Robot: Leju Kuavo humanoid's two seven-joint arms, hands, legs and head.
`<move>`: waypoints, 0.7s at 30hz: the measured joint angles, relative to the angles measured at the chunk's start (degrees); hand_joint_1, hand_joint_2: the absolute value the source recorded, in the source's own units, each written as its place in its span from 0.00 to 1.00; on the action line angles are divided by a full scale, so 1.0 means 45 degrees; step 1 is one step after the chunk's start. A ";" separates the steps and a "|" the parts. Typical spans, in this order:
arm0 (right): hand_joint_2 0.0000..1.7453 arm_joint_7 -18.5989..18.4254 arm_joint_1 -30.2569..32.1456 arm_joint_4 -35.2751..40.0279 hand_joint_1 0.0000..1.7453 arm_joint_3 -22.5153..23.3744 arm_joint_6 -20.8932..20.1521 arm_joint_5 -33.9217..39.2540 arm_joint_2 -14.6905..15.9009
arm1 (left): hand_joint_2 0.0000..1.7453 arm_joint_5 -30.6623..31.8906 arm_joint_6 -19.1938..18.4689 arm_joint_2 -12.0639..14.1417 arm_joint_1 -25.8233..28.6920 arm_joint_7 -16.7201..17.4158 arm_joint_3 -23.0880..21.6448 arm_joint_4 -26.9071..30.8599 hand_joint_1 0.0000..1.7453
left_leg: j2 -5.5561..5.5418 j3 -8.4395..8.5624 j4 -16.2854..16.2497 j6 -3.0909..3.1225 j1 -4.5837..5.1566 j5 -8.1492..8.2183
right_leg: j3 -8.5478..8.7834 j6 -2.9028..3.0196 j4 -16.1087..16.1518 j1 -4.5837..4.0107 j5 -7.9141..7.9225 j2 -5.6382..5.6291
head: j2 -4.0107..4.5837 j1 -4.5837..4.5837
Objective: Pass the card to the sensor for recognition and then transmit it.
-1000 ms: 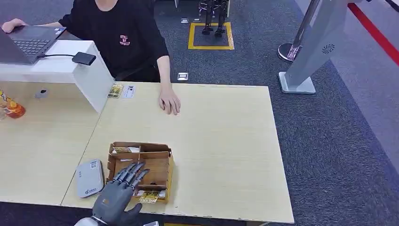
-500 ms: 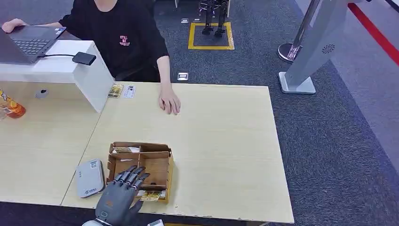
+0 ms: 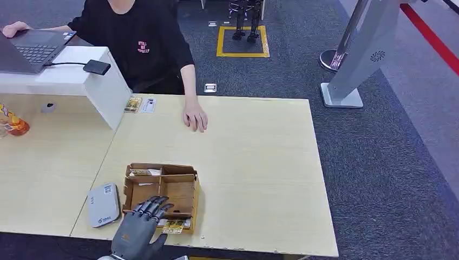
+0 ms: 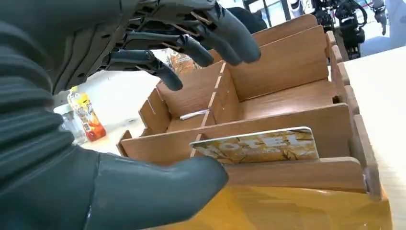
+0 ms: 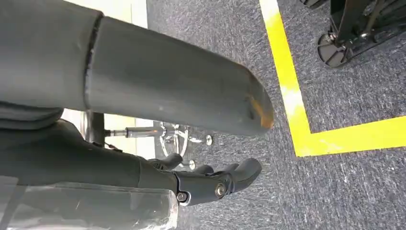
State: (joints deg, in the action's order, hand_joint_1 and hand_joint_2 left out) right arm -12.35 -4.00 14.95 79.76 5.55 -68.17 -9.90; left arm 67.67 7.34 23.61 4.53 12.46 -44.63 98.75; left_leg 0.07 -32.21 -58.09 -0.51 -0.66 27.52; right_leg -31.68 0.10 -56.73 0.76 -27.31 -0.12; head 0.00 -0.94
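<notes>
Nearest the robot, the left hand (image 3: 135,234) hovers over the near edge of the wooden organizer box (image 3: 181,189), its fingers (image 4: 191,47) spread and slightly curled above the compartments, holding nothing. In the left wrist view the thick thumb (image 4: 158,184) lies just in front of the box's near wall, close to the card but not plainly touching it. The yellow patterned card (image 3: 172,227) stands on edge in the box's nearest, narrow slot, leaning towards the robot; in the left wrist view its printed face (image 4: 261,145) shows above the front wall. The right hand (image 5: 210,179) hangs over grey carpet beside a yellow floor line (image 5: 306,120), fingers loosely extended and apart, empty.

Just left of the box a grey card reader (image 3: 103,205) lies flat on the light wooden table (image 3: 254,179). Inside the box, the far left compartment holds another small card (image 3: 142,173). Well beyond the box, at the table's far edge, a person's hand (image 3: 195,117) rests flat on the tabletop. Left of that hand, two small cards (image 3: 139,104) lie beside a white raised stand (image 3: 81,76) that carries a laptop (image 3: 30,50) and a black adapter (image 3: 97,67). Far left of the box an orange drink bottle (image 3: 13,123) stands on the adjoining table.
</notes>
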 joint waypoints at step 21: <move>0.00 0.0005 0.0001 0.0005 0.00 -0.0107 -0.0034 -0.0034 0.0039 | 1.00 -0.0257 0.0010 -0.0136 0.0023 0.0039 0.0048 -0.0427 0.44 | 0.0000 0.0000 0.0000 0.0000 0.0000 0.0000 | 0.0000 0.0000 0.0000 0.0000 0.0000 0.0000 | 0.0000 0.0000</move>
State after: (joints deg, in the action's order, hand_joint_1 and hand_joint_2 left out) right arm -12.33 -4.00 14.97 79.27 5.40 -68.32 -9.73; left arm 66.51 7.39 22.99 4.63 12.63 -44.41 96.83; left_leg 0.07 -32.21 -58.09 -0.51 -0.66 27.52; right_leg -31.68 0.10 -56.73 0.76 -27.31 -0.12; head 0.00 -0.94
